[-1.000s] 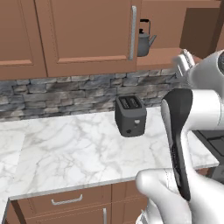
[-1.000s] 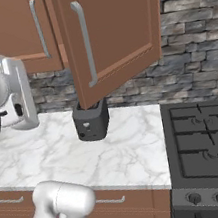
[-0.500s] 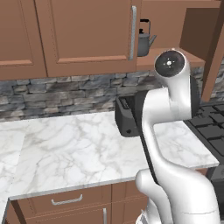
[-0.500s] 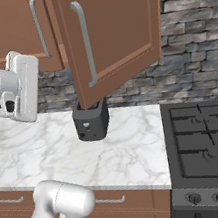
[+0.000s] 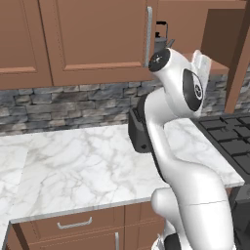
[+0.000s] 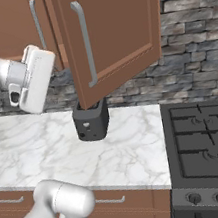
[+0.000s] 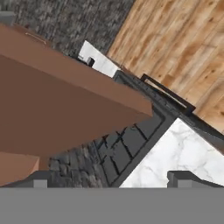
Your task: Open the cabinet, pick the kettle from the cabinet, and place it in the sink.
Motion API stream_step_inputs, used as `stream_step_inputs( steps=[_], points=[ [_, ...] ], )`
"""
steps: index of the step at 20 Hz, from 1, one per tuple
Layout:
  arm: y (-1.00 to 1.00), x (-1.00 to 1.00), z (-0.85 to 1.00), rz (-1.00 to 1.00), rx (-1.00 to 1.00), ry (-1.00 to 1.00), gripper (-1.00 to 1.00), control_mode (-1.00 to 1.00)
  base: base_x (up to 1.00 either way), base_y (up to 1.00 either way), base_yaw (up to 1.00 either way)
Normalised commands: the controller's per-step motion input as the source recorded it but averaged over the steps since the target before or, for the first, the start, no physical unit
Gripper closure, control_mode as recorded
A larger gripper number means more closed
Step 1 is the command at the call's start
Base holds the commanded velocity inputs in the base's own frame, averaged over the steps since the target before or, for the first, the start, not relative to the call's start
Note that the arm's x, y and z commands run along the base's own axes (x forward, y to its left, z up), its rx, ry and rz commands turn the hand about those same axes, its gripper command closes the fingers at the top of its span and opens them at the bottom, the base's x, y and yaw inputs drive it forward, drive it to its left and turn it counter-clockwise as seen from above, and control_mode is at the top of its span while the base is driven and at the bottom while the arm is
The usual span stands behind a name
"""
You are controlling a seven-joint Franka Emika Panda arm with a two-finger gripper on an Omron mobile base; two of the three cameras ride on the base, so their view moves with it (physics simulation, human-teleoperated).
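The cabinet is seen along the top of the left base view, with its right door swung open. In the right base view that door takes up the upper middle of the frame, its silver bar handle running down the left part of the panel.

The kettle is spotted at the top of the left base view, a bit right of centre, sitting inside the opened cabinet just beside the closed door's handle. Only its black handle and part of the dark body can be made out, since the arm's upper joint is in front of its lower part.

The toaster is parked on the marble counter, under the open door in the right base view; in the left base view it's mostly hidden behind the arm. The stove is seen at the lower right of the right base view.

In the hand view the finger tips are found at the bottom edge, well apart, so the jaws are spread wide and nothing is gripped between them. The gripper is pointed past the brown door at stove grates, a corner of marble and wood floor. The kettle is not touched.
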Motion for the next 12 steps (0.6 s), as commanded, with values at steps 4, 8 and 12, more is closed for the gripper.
stream_step_inputs(
  steps=[4,8,12],
  points=[
    [-0.26,0.19,-0.01,-0.39,0.00,0.00,-1.00,-1.00,0.00,0.00,0.00],
    [-0.25,0.17,-0.07,-0.38,0.00,-0.04,-1.00,-1.00,0.00,0.00,0.00],
    [-0.15,0.17,-0.14,-0.32,0.00,-0.18,-1.00,-1.00,0.00,0.00,0.00]
  ],
)
